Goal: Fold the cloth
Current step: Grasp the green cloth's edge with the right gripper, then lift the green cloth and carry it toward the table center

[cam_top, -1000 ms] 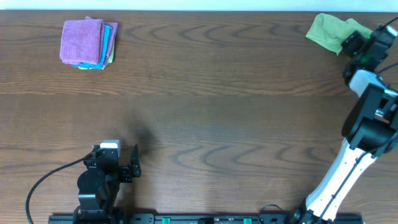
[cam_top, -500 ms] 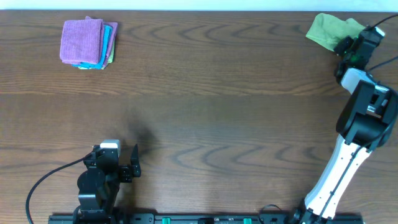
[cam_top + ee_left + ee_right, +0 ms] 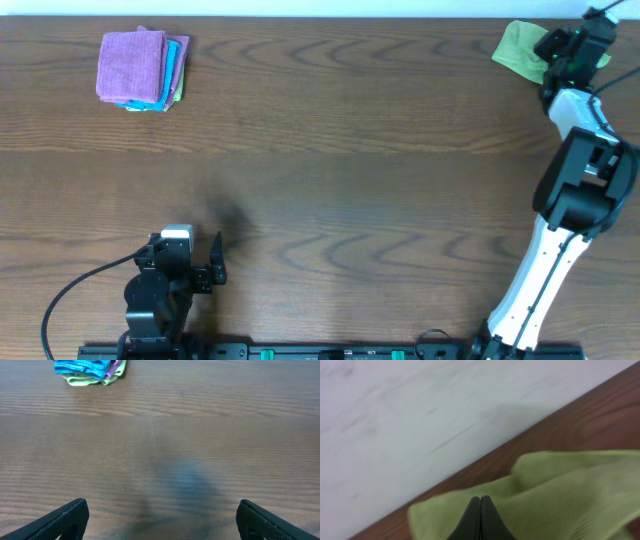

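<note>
Up by table [image 3: 400, 150] far edge, R tool [image 3: 480, 504], tips together, over cloth [image 3: 560, 495].

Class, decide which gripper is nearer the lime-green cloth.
Right. The right gripper sits shut over the cloth at the far right corner of the table; the left gripper is open, far off near the front left edge.

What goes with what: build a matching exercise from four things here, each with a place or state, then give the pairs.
1 the cloth
2 purple cloth
3 left gripper
4 right gripper

A shut, tips together over green fabric
B lying on the turquoise cloth, far left
C crumpled, far right
D open, at the near side

Pairs: 1-C, 2-B, 3-D, 4-A
</note>
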